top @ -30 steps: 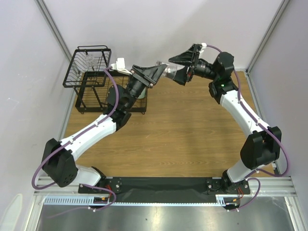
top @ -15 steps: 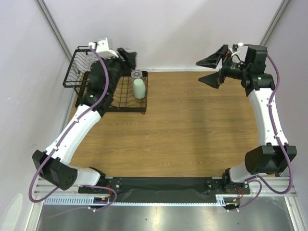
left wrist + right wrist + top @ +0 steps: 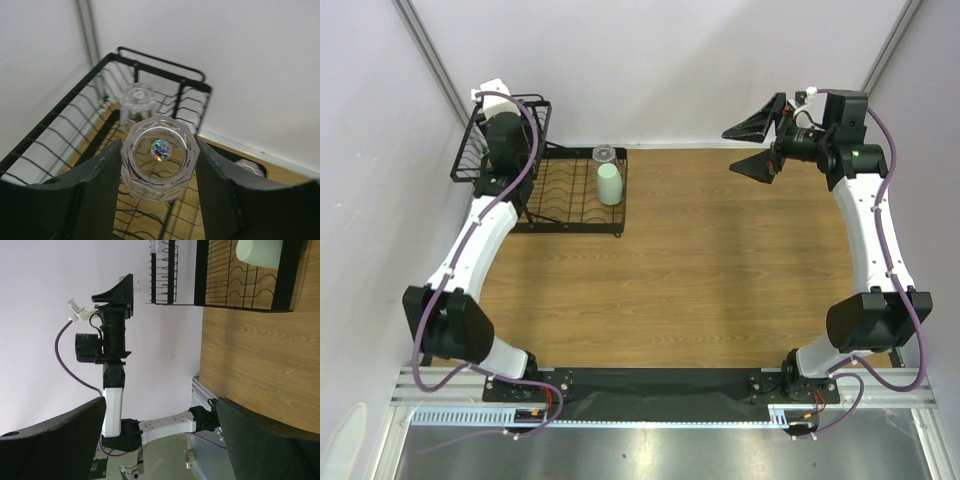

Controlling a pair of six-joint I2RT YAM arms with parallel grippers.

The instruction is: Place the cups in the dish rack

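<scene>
A: State, front to back?

B: Bare wooden table [image 3: 700, 270] across the middle. Dish rack [image 3: 570, 195] sits at the far left corner, low tray toward the centre and raised basket [image 3: 468, 150] against the left wall.

A: Cups in the tray?

B: Two. The mint tumbler [image 3: 609, 184] stands at the tray's right end. A small clear cup [image 3: 604, 155] is just behind it, touching or nearly so; can't tell which. Can't tell if either is mouth-up.

A: Right arm?

B: Stretched up the right side, well apart from the rack. The right gripper [image 3: 728, 148] points left above the table with its jaws spread wide and nothing between them. Its wrist view looks across the table at the tray end and the tumbler.

A: Left arm?

B: Reaches up the left wall, wrist over the basket. The left gripper [image 3: 159, 156] is clamped at medium width on a faceted clear cup [image 3: 159, 172], one finger [image 3: 102, 190] flat on each side. There's a shiny sticker on its base.

A: Cup in the basket yet?

B: It hangs over the basket's inside. Can't tell if it touches the wire floor.

A: Anything beyond it?

B: One more clear cup [image 3: 137, 97] in the basket's far end, near the back rim and apart from the held one. White wall behind.
</scene>
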